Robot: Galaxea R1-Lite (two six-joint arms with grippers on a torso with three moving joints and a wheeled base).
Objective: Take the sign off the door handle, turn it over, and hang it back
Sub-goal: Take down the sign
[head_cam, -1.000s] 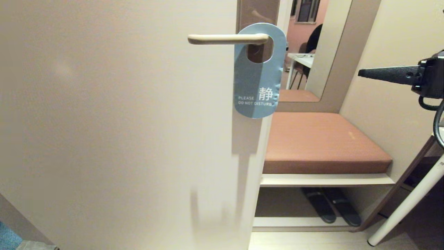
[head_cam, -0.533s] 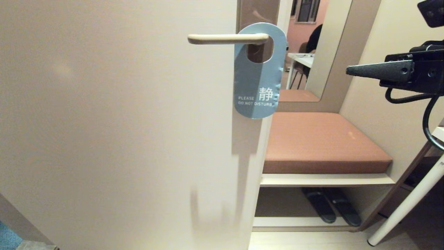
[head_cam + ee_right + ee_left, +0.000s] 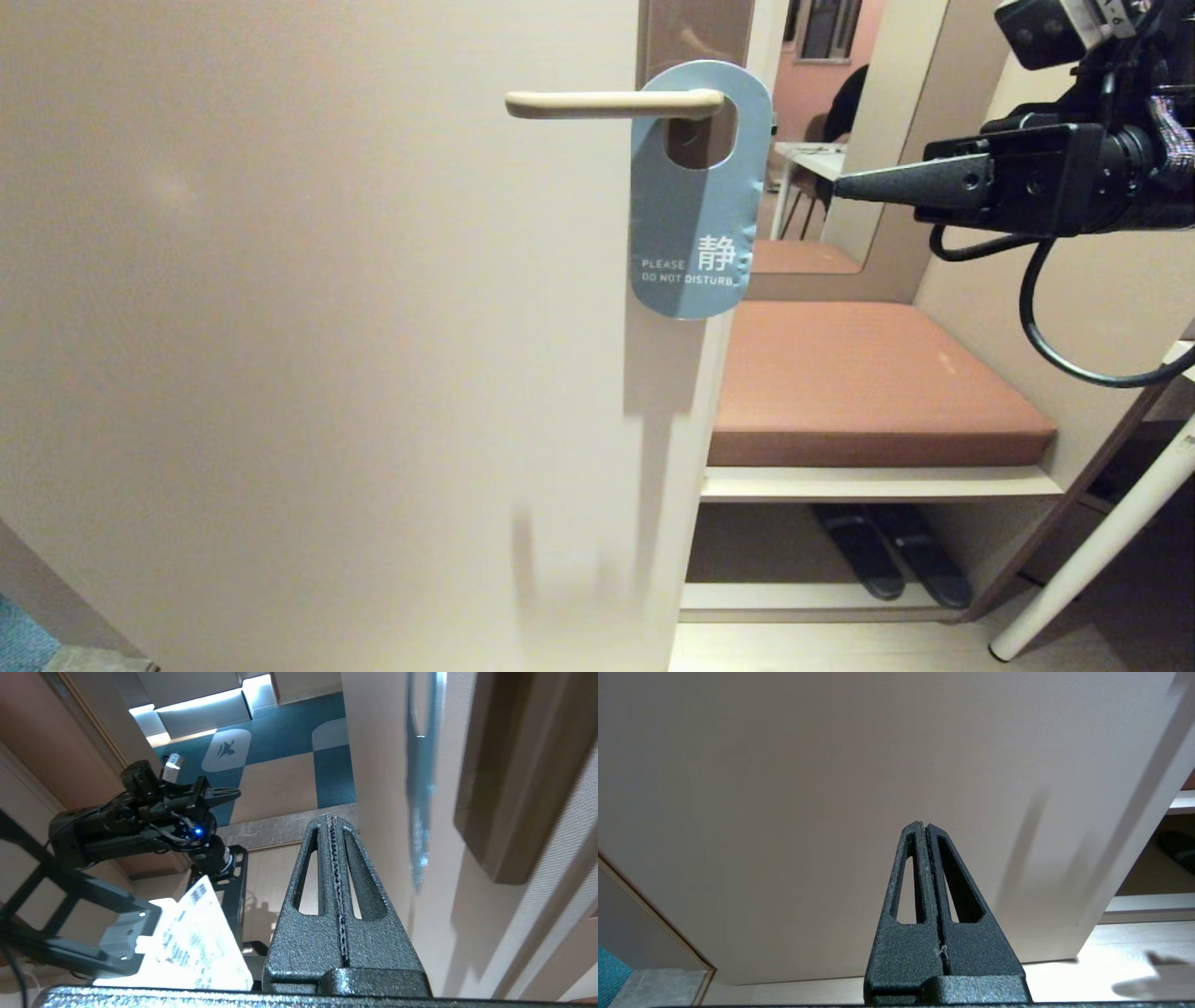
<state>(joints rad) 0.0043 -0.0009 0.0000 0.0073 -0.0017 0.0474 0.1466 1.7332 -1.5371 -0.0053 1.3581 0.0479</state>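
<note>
The blue-grey sign point(image 3: 695, 187) hangs by its oval hole on the cream door handle point(image 3: 607, 104), its "PLEASE DO NOT DISTURB" face towards me. A brown backplate point(image 3: 695, 28) stands behind the hole. My right gripper point(image 3: 838, 187) is shut and empty. It points level at the sign's right edge from a short gap and does not touch it. In the right wrist view the gripper point(image 3: 331, 817) sees the sign point(image 3: 420, 788) edge-on. My left gripper point(image 3: 924, 825) is shut and empty, parked low, facing the lower part of the door point(image 3: 808, 788).
The beige door point(image 3: 327, 327) fills the left half. To its right is a bench with a brown cushion point(image 3: 868, 383), dark slippers point(image 3: 887, 551) on the shelf beneath, and a mirror point(image 3: 831, 131) above. A white table leg point(image 3: 1092, 551) slants at far right.
My right gripper has moved left from the picture's right edge towards the sign, staying shut. The sign, the handle and the left arm have not moved.
</note>
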